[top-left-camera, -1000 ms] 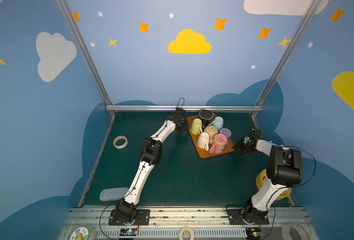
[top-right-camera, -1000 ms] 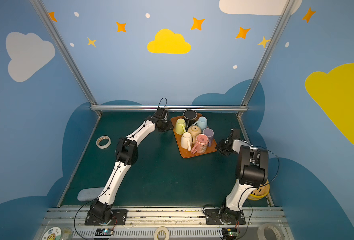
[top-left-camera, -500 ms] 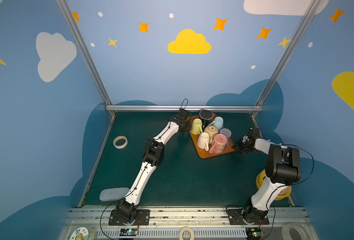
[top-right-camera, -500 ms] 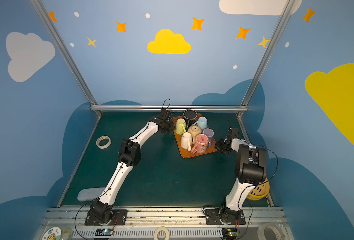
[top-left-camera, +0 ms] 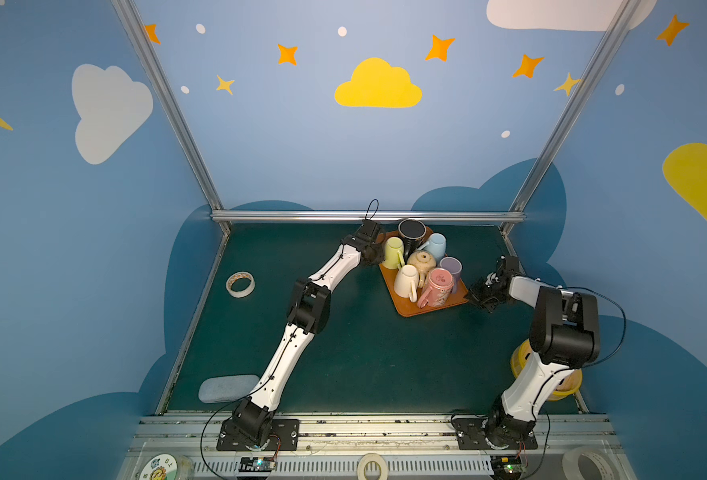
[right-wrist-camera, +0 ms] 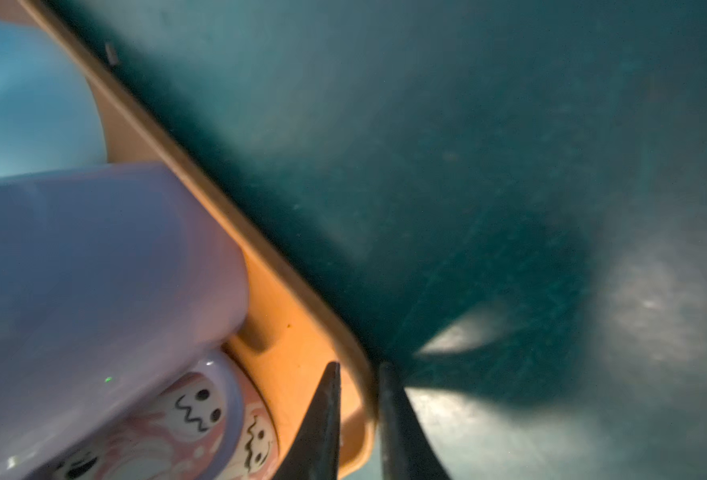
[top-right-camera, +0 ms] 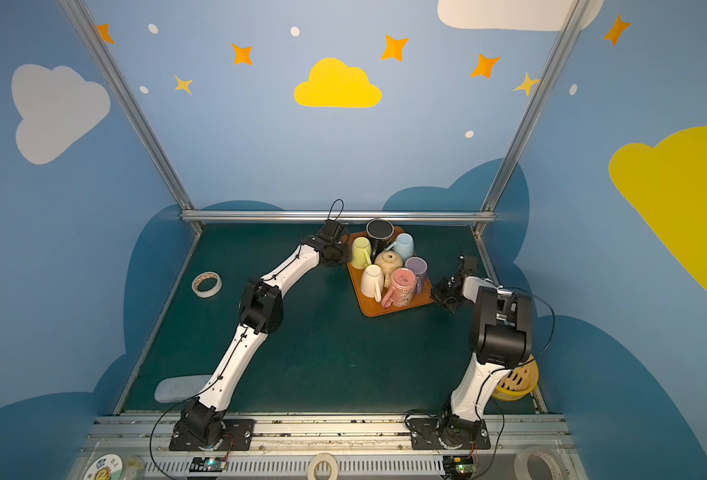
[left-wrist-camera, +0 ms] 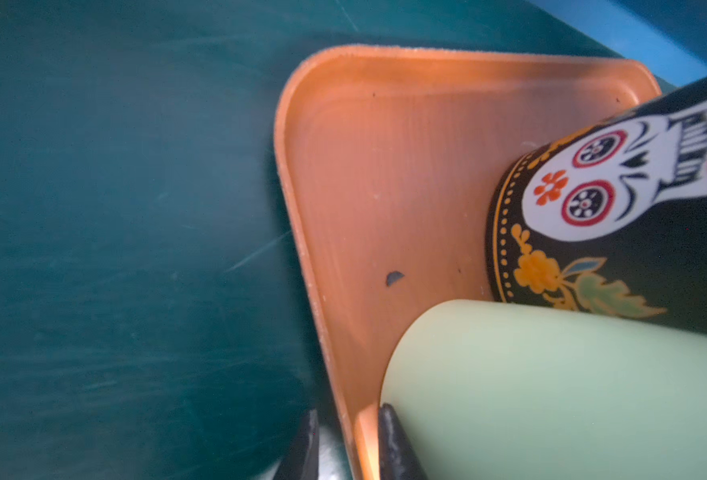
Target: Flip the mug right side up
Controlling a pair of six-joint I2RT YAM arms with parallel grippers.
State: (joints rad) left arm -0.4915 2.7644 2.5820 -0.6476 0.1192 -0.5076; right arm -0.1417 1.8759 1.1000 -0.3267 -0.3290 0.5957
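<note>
An orange tray (top-left-camera: 412, 309) holds several mugs close together: black skull (top-left-camera: 411, 230), yellow-green (top-left-camera: 393, 251), light blue (top-left-camera: 435, 245), beige (top-left-camera: 422, 262), purple (top-left-camera: 450, 268), white (top-left-camera: 406, 280), pink (top-left-camera: 438, 284). The painted skull on the black mug (left-wrist-camera: 617, 216) has its head towards the tray floor. My left gripper (top-left-camera: 379, 257) (left-wrist-camera: 347, 415) straddles the tray's left rim (left-wrist-camera: 298, 232) beside the yellow-green mug (left-wrist-camera: 551, 395), narrowly open, with a gap outside the rim. My right gripper (top-left-camera: 470, 293) (right-wrist-camera: 358, 365) is shut on the tray's right rim (right-wrist-camera: 302, 332), near the purple mug (right-wrist-camera: 94, 266).
A tape roll (top-left-camera: 240, 284) lies on the green mat at the left. A grey-blue pad (top-left-camera: 227, 387) sits by the left arm's base. A yellow basket (top-left-camera: 559, 380) stands behind the right arm's base. A metal rail (top-left-camera: 364, 216) runs just behind the tray.
My left gripper has moved right onto the tray's left edge and narrowed. My right gripper has edged in and closed round the right rim. The mugs have not moved.
</note>
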